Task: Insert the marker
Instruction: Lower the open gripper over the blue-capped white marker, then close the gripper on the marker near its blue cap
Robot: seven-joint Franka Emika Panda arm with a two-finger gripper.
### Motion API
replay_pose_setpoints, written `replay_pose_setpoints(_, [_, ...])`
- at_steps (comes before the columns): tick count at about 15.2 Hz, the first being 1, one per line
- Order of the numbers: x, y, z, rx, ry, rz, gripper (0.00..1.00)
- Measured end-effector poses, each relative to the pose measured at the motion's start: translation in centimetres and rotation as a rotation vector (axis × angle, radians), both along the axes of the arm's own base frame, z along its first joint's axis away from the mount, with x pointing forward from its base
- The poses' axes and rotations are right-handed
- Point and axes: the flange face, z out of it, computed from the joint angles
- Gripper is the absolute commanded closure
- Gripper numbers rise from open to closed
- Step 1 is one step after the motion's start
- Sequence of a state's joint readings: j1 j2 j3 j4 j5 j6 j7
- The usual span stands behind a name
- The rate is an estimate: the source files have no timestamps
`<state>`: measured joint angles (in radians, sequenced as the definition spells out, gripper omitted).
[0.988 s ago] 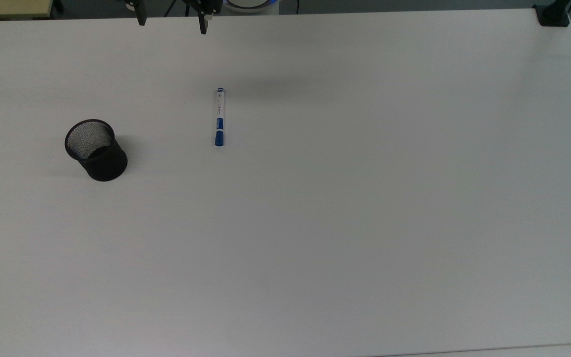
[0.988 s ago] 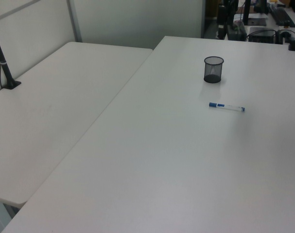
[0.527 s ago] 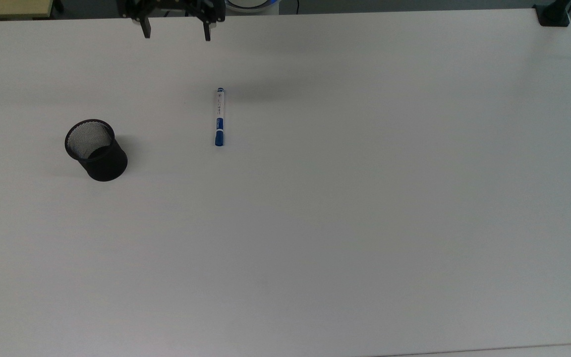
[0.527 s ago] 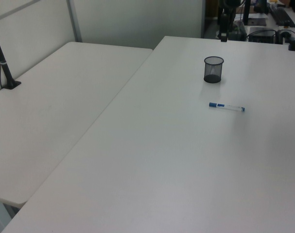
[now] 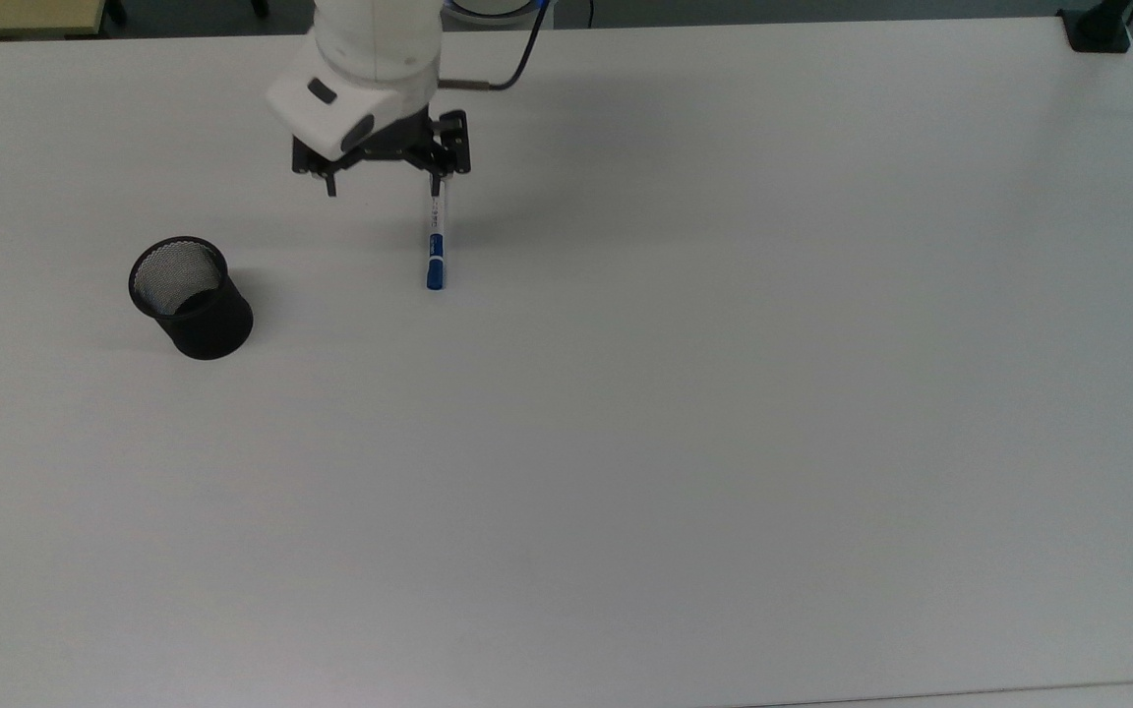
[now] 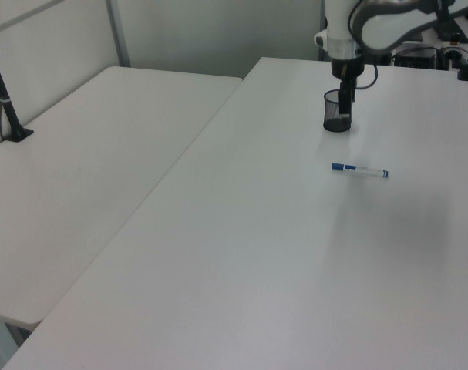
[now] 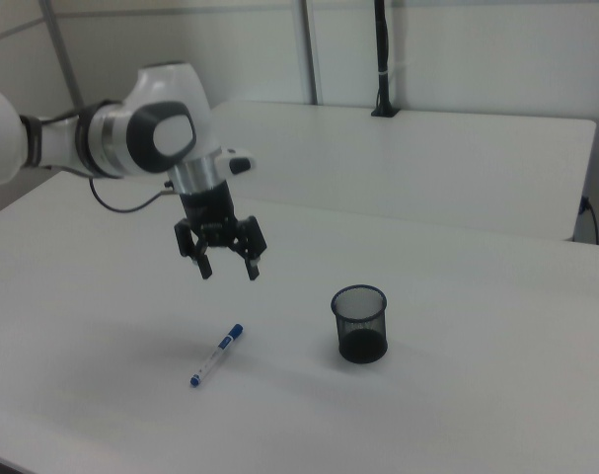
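"Where was the marker [image 5: 436, 251]?"

"Flat on the table [image 5: 724, 393], untouched, well to the right of the cup [image 5: 191, 297] in the top view, blue cap toward the near edge."

"And your claw [image 7: 227, 265]?"

"Fingers apart, holding nothing, hanging above the marker's far end. In the right view it was clearly off the table."

"So how far along?"

"Barely begun, I'd say. Grasping, carrying and dropping it into the cup all remained."

"What changed?"

"Half a second earlier my claw was higher over nearly the same spot; it had since come almost straight down. Marker and cup hadn't moved."
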<state>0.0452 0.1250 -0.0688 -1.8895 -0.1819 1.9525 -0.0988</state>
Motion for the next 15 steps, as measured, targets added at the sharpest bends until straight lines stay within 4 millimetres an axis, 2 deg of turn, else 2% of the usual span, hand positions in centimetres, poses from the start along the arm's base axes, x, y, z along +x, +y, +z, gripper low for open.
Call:
replay_pose_setpoints(4, [-0.6,0.3,-4.9,0.002,0.022,-0.047,0.00])
replay_pose_setpoints(6, [0.1,1.2,-7.9,0.007,0.001,-0.091,0.10])
replay_pose_setpoints(7, [0.3,1.6,-9.3,0.015,-0.004,-0.107,0.20])
replay_pose_setpoints(8, [0.7,2.0,-11.1,0.023,-0.005,-0.125,0.23])
replay_pose_setpoints(10, [0.9,2.1,-13.0,0.027,-0.004,-0.144,0.58])
replay_pose_setpoints(11, [1.0,2.1,-13.3,0.029,-0.002,-0.148,0.77])
replay_pose_setpoints(12, [1.0,2.1,-13.4,0.034,-0.002,-0.157,0.93])
replay_pose_setpoints(13, [1.0,2.2,-13.3,0.050,-0.004,-0.174,1.00])
replay_pose_setpoints(15, [1.2,2.2,-12.8,0.086,-0.012,-0.210,1.00])
